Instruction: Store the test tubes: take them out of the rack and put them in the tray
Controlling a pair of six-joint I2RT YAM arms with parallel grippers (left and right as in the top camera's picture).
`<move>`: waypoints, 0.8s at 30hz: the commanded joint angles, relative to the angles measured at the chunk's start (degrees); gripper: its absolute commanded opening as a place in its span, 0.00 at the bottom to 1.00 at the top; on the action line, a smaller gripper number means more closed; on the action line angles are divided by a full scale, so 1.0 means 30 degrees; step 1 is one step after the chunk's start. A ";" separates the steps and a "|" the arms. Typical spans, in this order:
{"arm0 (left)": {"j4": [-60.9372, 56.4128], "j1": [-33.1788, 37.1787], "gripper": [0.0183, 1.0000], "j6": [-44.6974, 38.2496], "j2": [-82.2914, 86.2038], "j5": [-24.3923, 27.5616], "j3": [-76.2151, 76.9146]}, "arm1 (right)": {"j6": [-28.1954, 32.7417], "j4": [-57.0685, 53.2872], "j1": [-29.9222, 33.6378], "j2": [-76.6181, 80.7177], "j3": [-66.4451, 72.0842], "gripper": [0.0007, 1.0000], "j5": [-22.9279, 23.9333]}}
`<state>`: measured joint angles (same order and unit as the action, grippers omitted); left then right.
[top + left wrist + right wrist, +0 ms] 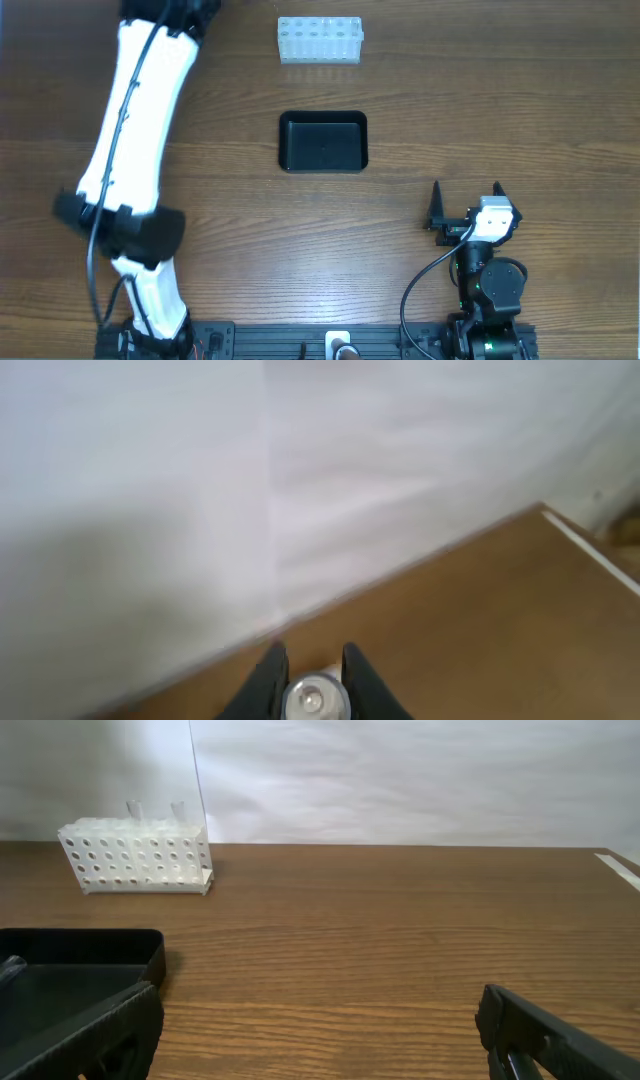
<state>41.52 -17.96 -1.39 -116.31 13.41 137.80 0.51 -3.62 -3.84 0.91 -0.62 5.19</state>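
**Task at an early-to-middle stage.** The left gripper (pixel 311 657) was closed on a test tube (pixel 315 698), seen end-on in its jaws and held aloft facing the white wall (pixel 130 480) beyond the table (pixel 500 90). The right gripper (pixel 467 190) was stationed near its own base, jaws spread wide with nothing between them. At least two tubes (pixel 177 812) were seen standing in the rack (pixel 320 40) at the table's far side. The tray (pixel 323 141), between the rack and the arm bases, appeared nearly bare; a pale shape at its edge in the right wrist view could not be identified. Most of the transfer was judged outstanding: the held tube undelivered, the racked ones not yet drawn.
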 commanded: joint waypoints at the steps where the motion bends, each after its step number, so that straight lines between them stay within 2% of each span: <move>1: 0.4226 -0.1180 0.02 0.3606 0.0284 -0.3708 -0.0073 | 0.0146 -0.0029 0.0051 -0.0175 0.0109 0.99 0.0284; 6: 0.9537 -0.2521 0.02 0.9020 -0.0299 -0.7329 -0.0073 | 0.0138 -0.0029 0.0051 -0.0175 0.0109 0.99 0.0291; 12: 1.2407 -0.3934 0.02 1.1621 -0.1800 -0.9078 -0.0073 | 0.0146 -0.0029 0.0051 -0.0175 0.0109 0.99 0.0291; 24: 1.3384 -0.4357 0.02 1.2284 -0.5384 -0.8888 -0.0073 | 0.0146 -0.0029 0.0051 -0.0175 0.0109 0.99 0.0291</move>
<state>81.56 -31.16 33.71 -129.78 -12.53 137.73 0.49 -3.62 -3.84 0.91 -0.62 5.19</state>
